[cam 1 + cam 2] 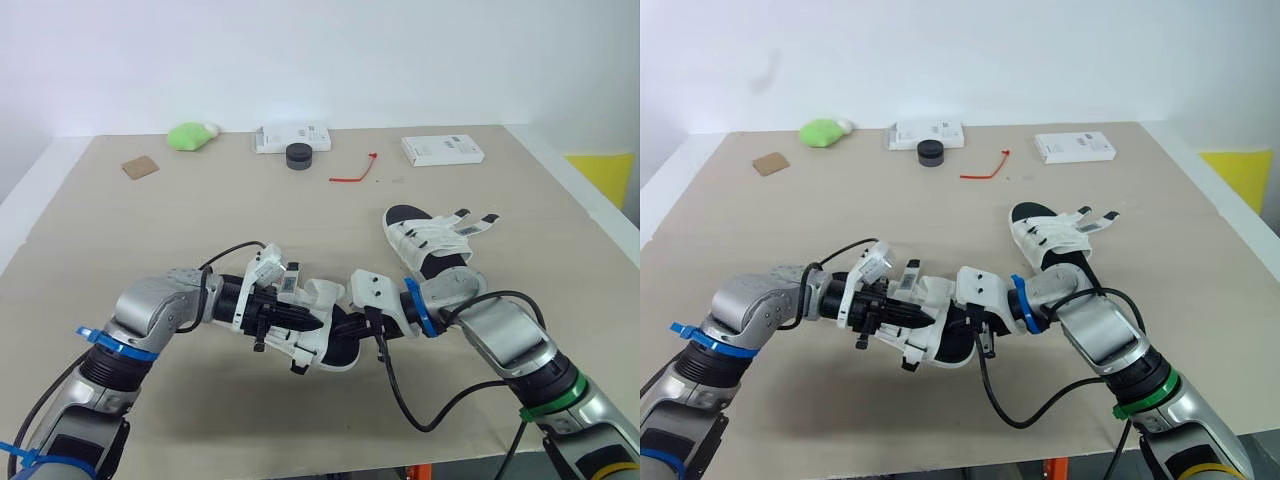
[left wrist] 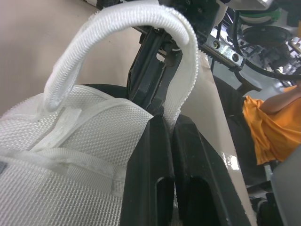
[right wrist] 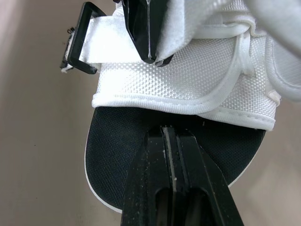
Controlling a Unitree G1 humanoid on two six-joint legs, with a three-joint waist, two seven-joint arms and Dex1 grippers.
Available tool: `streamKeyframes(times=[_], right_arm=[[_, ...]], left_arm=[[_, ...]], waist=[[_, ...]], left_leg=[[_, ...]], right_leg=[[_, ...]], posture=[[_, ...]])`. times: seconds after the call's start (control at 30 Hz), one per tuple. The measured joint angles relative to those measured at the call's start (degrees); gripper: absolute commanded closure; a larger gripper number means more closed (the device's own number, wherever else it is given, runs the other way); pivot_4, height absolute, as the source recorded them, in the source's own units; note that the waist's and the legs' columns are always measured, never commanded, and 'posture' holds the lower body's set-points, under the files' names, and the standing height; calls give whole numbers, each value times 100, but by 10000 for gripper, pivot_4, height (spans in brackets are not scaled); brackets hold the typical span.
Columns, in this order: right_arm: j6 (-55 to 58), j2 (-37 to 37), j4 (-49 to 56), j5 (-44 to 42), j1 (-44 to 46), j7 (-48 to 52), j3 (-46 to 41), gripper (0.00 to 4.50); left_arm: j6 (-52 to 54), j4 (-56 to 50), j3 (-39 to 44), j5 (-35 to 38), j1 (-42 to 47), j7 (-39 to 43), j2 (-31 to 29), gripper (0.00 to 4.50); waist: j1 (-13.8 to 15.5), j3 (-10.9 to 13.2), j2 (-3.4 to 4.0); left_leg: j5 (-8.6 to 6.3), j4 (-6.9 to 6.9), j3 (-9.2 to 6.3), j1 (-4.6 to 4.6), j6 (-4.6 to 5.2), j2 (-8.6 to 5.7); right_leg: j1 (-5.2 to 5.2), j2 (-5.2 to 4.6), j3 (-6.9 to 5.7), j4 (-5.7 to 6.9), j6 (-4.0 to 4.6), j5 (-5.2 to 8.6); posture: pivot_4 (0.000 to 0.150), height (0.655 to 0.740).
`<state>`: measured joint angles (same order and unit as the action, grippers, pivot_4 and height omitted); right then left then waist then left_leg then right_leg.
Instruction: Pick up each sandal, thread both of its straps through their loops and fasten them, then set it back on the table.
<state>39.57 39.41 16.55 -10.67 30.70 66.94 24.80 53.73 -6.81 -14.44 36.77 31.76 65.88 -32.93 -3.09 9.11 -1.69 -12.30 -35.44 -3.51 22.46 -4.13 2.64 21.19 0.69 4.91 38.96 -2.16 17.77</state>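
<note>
1. Fingers [image 2: 150,160] of the left gripper [image 2: 171,121]: pressed together, pinching the edge of a white woven strap [image 2: 117,28]. The strap arches up from the upper in a free bow and comes back down into the pinch.
2. Fingers [image 3: 150,179] of the right gripper [image 3: 170,134]: pressed together with the tips on the footbed, at one rounded end of a white mesh sandal with a black footbed [image 3: 188,75]. They grip nothing, only rest on top.
3. Black rectangular loop [image 3: 77,40]: stands out on a short white tab at the side of the upper, just beside the left gripper's tips. No strap passes through it.
4. Position: the sandal is under the two grippers, at the near middle of the beige table [image 1: 150,230]. Whether the sole touches the top, I cannot tell.
5. Second white sandal [image 1: 428,240]: lies on the table beyond the right arm, well apart, straps splayed open.
6. Judged step: threading a strap on the first sandal; no strap visibly fastened.
7. Risks:
   - The strap could slide out of the narrow pinch if pulled at an angle to the loop.
   - The sandal could pivot under the right gripper's shut tips once the left pulls, turning the loop away.
   - The strap's grip face might catch on the mesh before reaching the loop, fastening it unthreaded.
</note>
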Motion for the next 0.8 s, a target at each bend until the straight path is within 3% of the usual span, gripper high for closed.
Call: streamKeyframes(times=[0.4,0.67,0.8], right_arm=[[-19,-70,-29,-7,42,27,4,45000],[-25,-101,-65,-7,55,29,10,45000],[-24,-99,-71,-3,51,26,9,45000]], left_arm=[[-224,-327,-37,228,-97,837,-520,43516],[-1789,-512,-381,-643,-425,1126,-697,43516],[-1961,-501,-445,-759,-470,1059,-622,43516]], waist=[[-28,3,1],[-47,-3,7],[-47,-12,19]], left_leg=[[-6,8,2,2,9,8],[-6,8,7,-3,9,10],[-6,7,7,-5,9,9]], right_leg=[[8,8,1,0,10,7],[4,8,4,1,12,7],[2,8,3,1,12,7]], posture=[[1500,7400],[1500,7400],[1500,7400]])
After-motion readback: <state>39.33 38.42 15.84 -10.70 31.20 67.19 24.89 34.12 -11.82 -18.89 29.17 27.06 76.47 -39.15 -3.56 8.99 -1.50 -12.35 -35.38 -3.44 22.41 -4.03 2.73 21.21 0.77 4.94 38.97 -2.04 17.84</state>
